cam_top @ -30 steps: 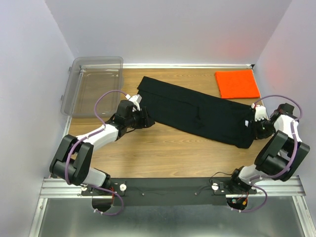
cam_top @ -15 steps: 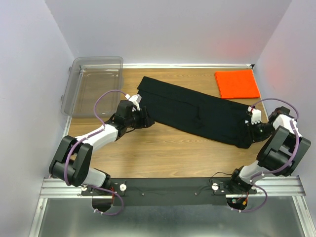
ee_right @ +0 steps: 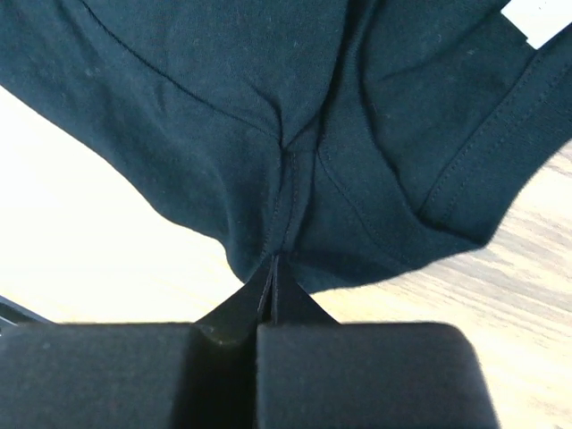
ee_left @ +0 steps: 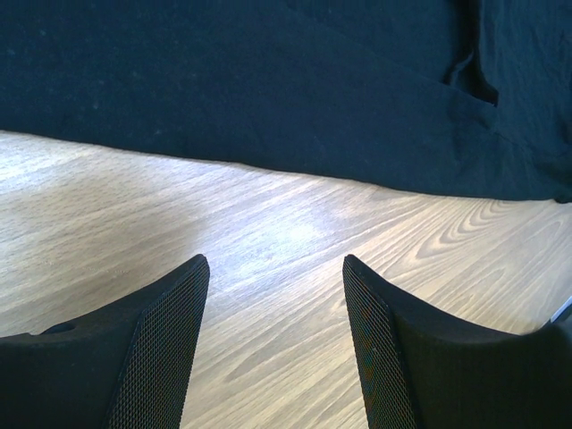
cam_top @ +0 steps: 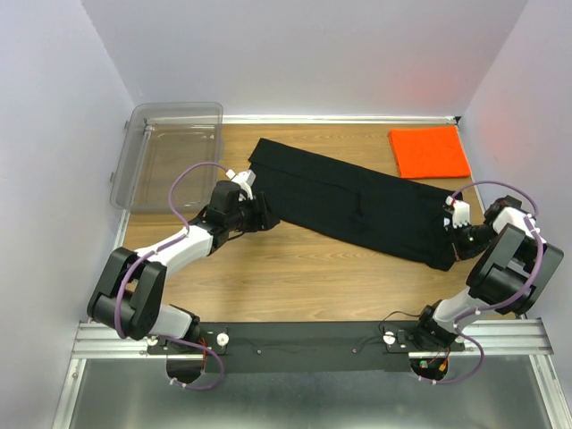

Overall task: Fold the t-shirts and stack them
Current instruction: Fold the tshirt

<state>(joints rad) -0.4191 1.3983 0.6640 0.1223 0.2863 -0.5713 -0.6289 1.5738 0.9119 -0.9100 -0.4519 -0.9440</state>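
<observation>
Grip at one end only

Left claw (ee_left: 275, 268) hangs wide over the bare counter (cam_top: 304, 277), with the black shirt (cam_top: 357, 201) just beyond its tips. The shirt's long axis runs rightward to the right claw (ee_right: 273, 268), which is pinched shut on its edge. Orange shirt (cam_top: 429, 152) lies folded at the far right.

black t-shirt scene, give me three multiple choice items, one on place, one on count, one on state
1. Where does the orange t-shirt lie? A) far right corner of the table B) near left corner C) under an arm
2. How many t-shirts show? A) one B) two C) four
3. The right gripper is A) open over wood B) shut on the black t-shirt C) out of view
Answers: 1A, it lies at the far right; 2B, one black, one orange; 3B, the wrist view shows it closed on the cloth's edge.
</observation>
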